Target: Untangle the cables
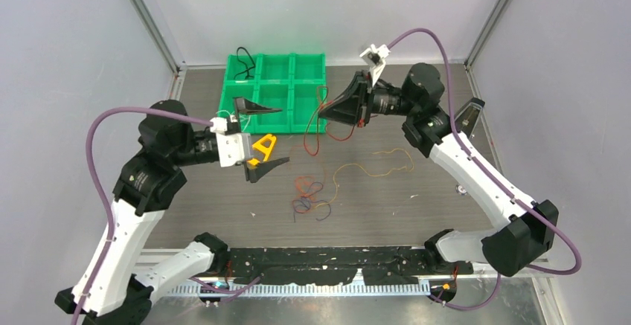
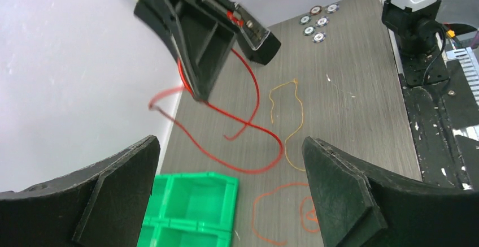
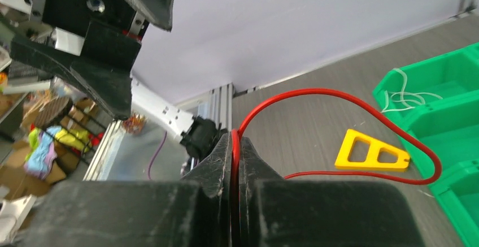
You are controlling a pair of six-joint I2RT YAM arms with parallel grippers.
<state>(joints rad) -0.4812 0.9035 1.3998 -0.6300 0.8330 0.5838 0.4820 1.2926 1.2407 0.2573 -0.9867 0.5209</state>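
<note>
My right gripper [image 1: 325, 111] [image 3: 235, 139] is shut on a red cable [image 1: 314, 128] [image 3: 339, 94] and holds it above the table by the green tray's right edge; the cable hangs in loops clear of the tabletop [image 2: 248, 128]. My left gripper [image 1: 284, 134] [image 2: 230, 142] is open and empty, above the tray's front edge. A clump of orange, red and dark cables [image 1: 307, 195] lies on the table in front. A long yellow-orange cable [image 1: 372, 165] [image 2: 294, 122] lies to its right. An orange loop [image 2: 271, 207] lies near my left gripper's right finger.
A green compartment tray [image 1: 292, 79] [image 2: 192, 202] [image 3: 452, 89] stands at the back; it holds a black cable [image 1: 244, 65] and a white one [image 3: 404, 97]. A yellow triangular piece [image 1: 263, 149] [image 3: 370, 151] lies under my left gripper. Small round discs [image 2: 316, 24] lie at the table's right side.
</note>
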